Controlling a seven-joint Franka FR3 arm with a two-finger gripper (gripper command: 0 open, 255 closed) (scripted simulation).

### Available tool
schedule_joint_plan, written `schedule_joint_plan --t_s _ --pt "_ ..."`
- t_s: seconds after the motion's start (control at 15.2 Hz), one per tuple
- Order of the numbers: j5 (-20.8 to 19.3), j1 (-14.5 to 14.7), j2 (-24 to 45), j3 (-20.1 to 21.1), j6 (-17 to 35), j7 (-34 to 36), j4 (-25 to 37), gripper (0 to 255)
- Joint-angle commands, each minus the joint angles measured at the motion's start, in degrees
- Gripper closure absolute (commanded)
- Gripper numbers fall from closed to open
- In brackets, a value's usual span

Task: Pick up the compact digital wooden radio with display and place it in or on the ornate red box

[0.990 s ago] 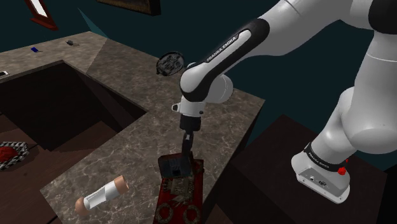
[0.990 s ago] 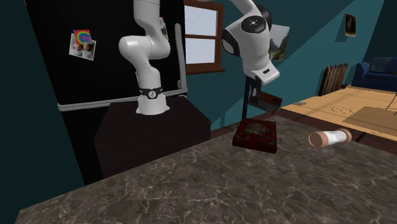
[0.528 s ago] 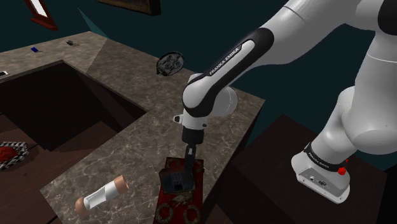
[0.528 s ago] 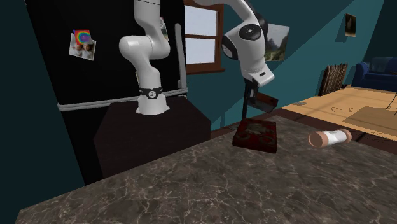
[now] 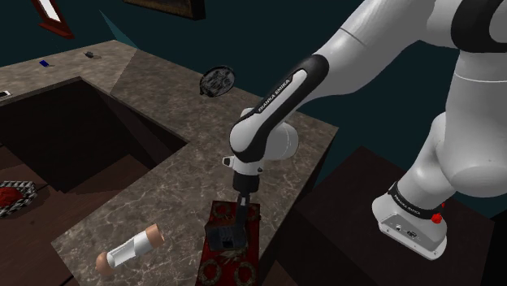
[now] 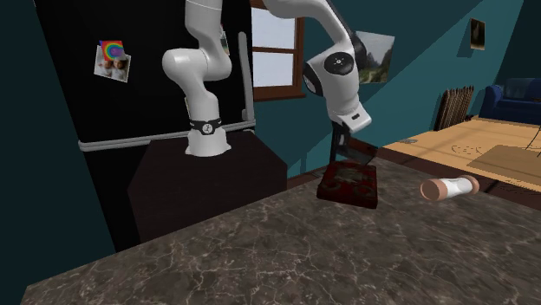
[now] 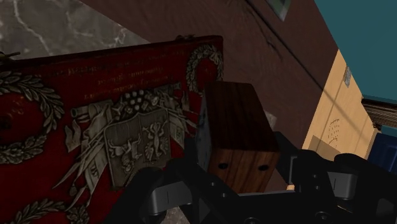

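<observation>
While the black hand (image 5: 228, 234) pinches the wooden radio (image 7: 238, 133) between its fingers, radio low over the ornate red box (image 7: 95, 108) — touching or not, cannot tell — box at the marbled tabletop's (image 5: 162, 187) edge, pale cylinder (image 5: 130, 252) lying nearby.

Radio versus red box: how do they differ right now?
The radio is a plain brown wooden block; the red box is broader, flatter, with silver ornament. The radio is clasped in the tool above the red box, which lies on the counter. Both are rectangular.
</observation>
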Motion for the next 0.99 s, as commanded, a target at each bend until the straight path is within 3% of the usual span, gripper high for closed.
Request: schedule_joint_plan --t_s 0.0,0.46,0.92 --pt "0.57 0.15 1.58 0.13 1.15 -1.07 0.32 255" --pt "2.03 0.32 7.02 0.25 4.32 -4.57 1.86 255" --pt "2.03 0.32 7.02 0.25 4.32 -4.57 1.86 255"
